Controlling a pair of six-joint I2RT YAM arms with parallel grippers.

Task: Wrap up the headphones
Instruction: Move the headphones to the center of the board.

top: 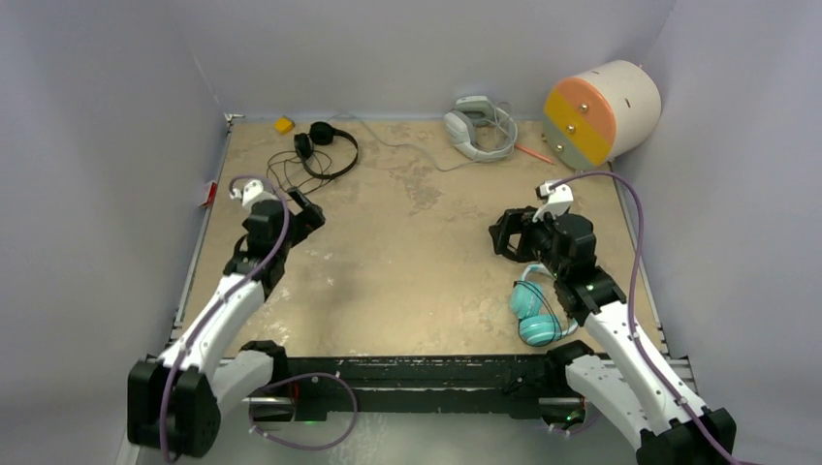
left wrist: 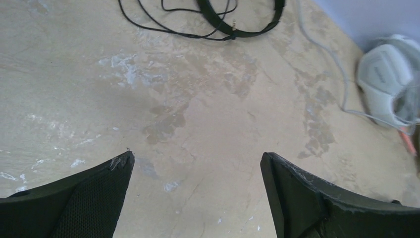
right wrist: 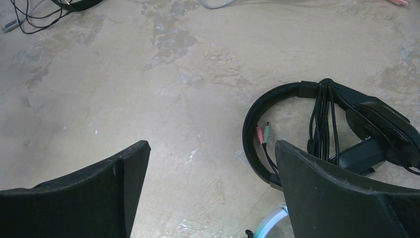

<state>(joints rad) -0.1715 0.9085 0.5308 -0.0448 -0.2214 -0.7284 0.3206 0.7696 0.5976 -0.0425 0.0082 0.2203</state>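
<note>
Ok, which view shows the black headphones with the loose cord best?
Top external: the black headphones show whole, both cups, band and tangled cord. Left wrist catches only part of the band and cord at its top edge; right wrist only a sliver of them in its top left corner.

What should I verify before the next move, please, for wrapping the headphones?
1. Left hand open, empty: ok.
2. Right hand open, empty: ok.
3. Near black pair, cord bundled on band: ok.
4. Far black pair, cord wrapped: not ok, lies loose.
5. White pair, cord wrapped: not ok, trails away.
6. Teal pair, cord wrapped: cannot tell, partly hidden.
</note>
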